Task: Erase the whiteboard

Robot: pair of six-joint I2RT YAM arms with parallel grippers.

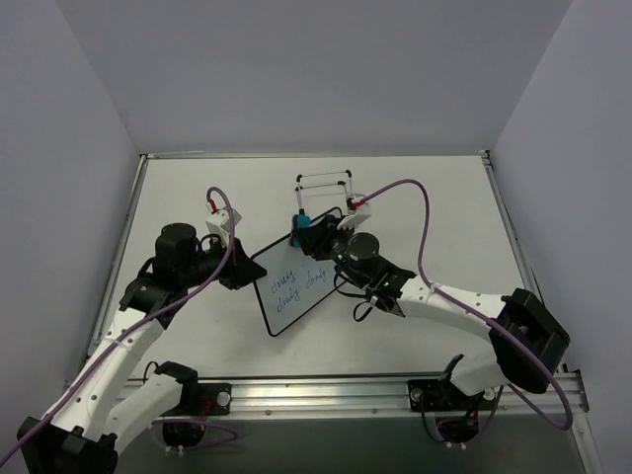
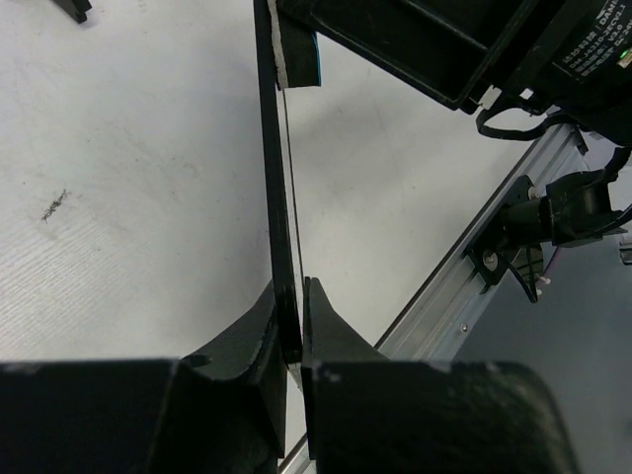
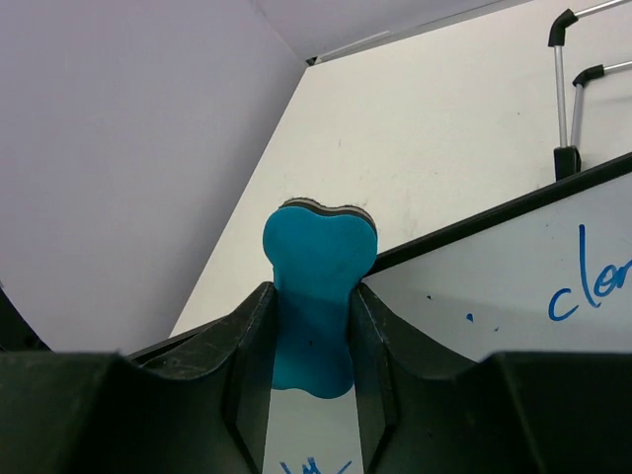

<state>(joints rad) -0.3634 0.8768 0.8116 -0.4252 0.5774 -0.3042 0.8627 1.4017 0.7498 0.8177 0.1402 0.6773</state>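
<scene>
Top external: whiteboard (image 1: 294, 291) mid-table, left gripper (image 2: 292, 301) pinching its 9 o'clock edge, right gripper (image 3: 314, 316) clamping the eraser (image 3: 318, 247) at 12 o'clock. Hard wiping could lever the whiteboard loose.

Table (image 1: 434, 197): flat, off-white, w/ thin metal edge strip (image 1: 316, 155) along far side. At near edge is an aluminium rail (image 1: 326, 395); the two arm bases, left (image 1: 188, 390) and right (image 1: 444, 395), are fixed on it. Wire stand (image 1: 324, 178) stands upright directly on the surface, approx. far centre. One small dark scuff mark (image 2: 54, 204) on the surface. Whiteboard (image 1: 294, 288) is over table centre; cannot tell if its near corner touches the surface.
</scene>
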